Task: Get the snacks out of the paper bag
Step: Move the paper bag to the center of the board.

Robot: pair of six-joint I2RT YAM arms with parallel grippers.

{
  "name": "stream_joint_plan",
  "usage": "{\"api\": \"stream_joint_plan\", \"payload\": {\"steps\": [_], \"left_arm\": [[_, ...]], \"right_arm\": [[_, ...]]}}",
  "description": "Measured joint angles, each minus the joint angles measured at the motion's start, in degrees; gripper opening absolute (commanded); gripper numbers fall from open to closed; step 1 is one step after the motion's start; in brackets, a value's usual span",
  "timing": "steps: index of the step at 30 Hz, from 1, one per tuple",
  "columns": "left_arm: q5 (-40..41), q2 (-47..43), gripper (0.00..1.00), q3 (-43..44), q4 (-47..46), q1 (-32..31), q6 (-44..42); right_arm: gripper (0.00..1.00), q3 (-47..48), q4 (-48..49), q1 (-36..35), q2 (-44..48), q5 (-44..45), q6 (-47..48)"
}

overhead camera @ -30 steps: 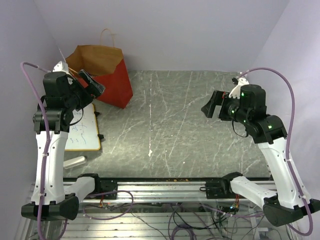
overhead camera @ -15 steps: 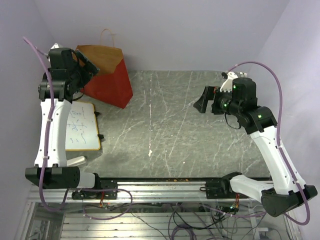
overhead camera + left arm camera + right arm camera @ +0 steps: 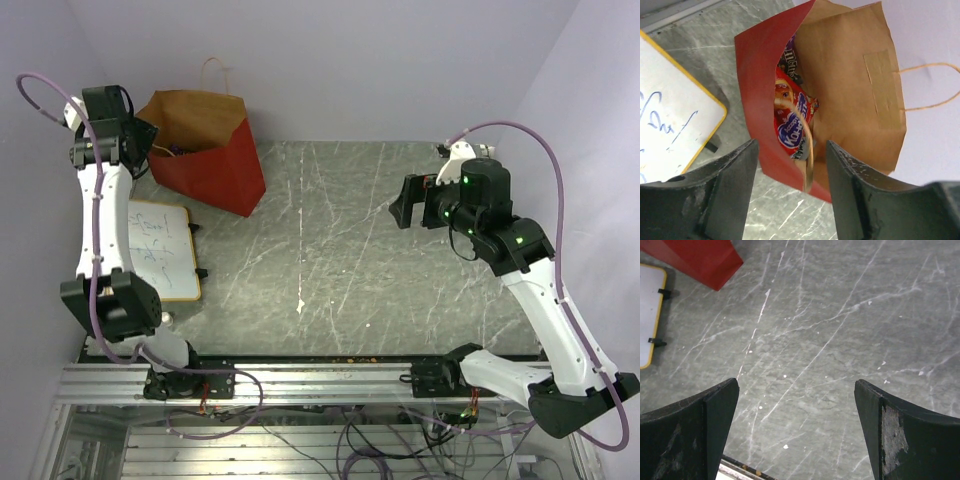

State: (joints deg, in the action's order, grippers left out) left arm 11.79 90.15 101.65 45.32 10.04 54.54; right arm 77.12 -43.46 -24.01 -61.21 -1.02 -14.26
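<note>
Red paper bag (image 3: 757, 100) gapes, red chip bag (image 3: 790, 131) inside; left pincer (image 3: 792, 146) partly open and right pincer (image 3: 796, 386) spread wide, empty

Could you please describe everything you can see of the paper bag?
The paper bag is red outside and brown kraft inside, with thin twisted handles. It stands at the table's far left corner, beside the whiteboard, mouth open. Inside lie a red chip bag and a dark packet; one handle droops across them. The left fingers hover open above it, not touching.
</note>
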Motion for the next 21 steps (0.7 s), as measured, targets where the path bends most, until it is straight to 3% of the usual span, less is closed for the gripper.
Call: {"api": "stream_joint_plan", "payload": {"steps": [9,11,21], "left_arm": [[-6.6,8.7,0.12,3.7,-5.4,0.7,1.6],[-9.0,8.9,0.07,3.7,-7.0,0.7,2.0],[-18.4,10.4,0.07,3.7,-12.1,-1.2,4.5]], "right_arm": [[1.00,0.0,0.4,-0.1,-0.3,3.9,1.7],[1.00,0.0,0.4,-0.1,-0.6,4.1,1.8],[1.00,0.0,0.4,-0.1,-1.9,4.3,2.5]]}}
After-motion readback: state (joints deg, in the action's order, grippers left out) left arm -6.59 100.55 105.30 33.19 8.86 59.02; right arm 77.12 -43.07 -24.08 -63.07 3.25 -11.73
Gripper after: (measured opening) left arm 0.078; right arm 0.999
